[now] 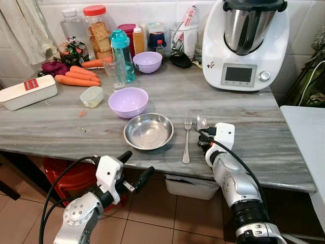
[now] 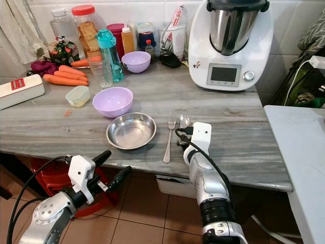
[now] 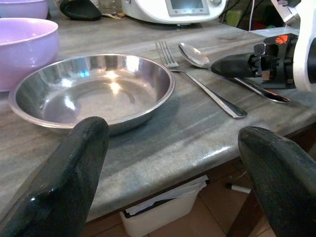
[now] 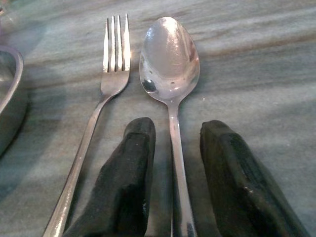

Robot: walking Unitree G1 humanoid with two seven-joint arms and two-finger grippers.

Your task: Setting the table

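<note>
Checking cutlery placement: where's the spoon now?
The spoon lies on the counter, just right of the fork, its handle between the right gripper's open fingers.

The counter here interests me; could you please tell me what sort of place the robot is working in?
Most likely a home kitchen. A grey stone counter against a tiled wall holds a food processor, raw carrots and food jars, with a metal plate, fork and spoon laid out.

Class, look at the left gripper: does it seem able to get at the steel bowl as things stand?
Probably yes. The left gripper hangs open just off the counter edge, fingers aimed at the steel bowl, with bare counter between them. The fork lies off to the bowl's right, out of the way.
</note>
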